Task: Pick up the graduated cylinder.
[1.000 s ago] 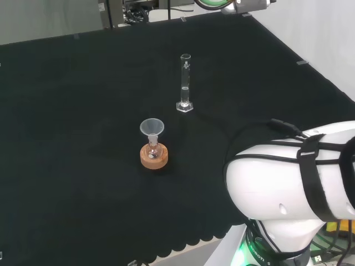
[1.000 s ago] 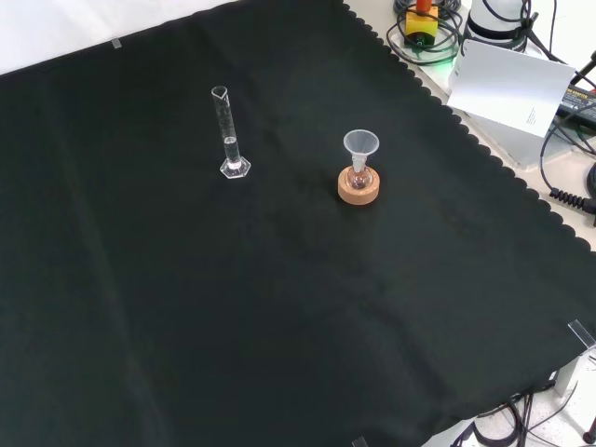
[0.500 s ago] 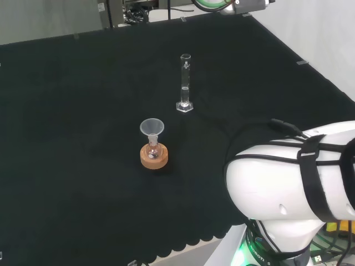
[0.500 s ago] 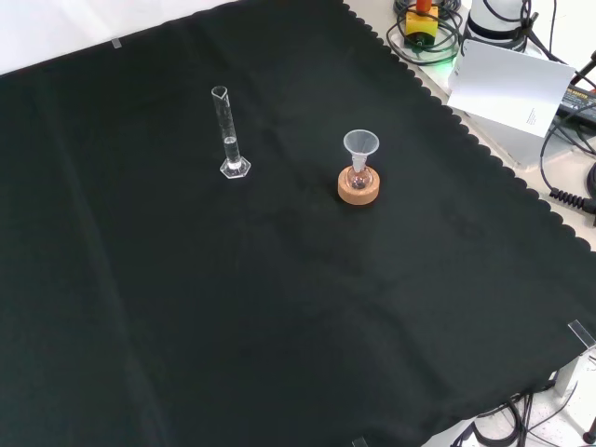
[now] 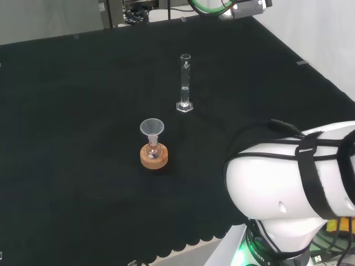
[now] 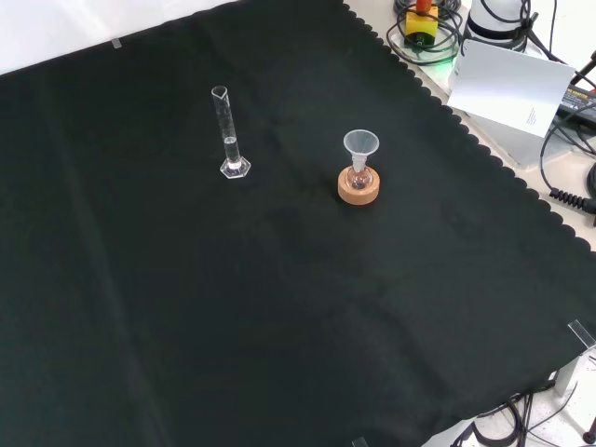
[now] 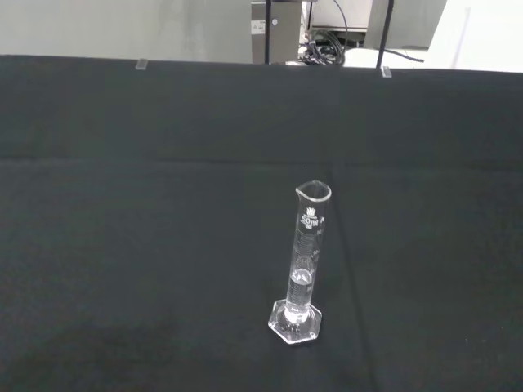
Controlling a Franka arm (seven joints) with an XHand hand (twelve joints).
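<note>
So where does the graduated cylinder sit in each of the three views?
Head view: graduated cylinder upright, upper centre, behind the funnel and flask on the cork ring.
Front view: cylinder upper left, left of the cork ring.
Wrist view: cylinder upright, lower centre.
Shared landmark: the cylinder's hexagonal foot on the black cloth.

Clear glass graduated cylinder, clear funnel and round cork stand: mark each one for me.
Clear glass graduated cylinder point(image 7: 304, 269): wrist view, mid-tube.
Clear funnel point(image 6: 360, 143): front view, on its cone.
Round cork stand point(image 5: 154, 158): head view, on its front side.
</note>
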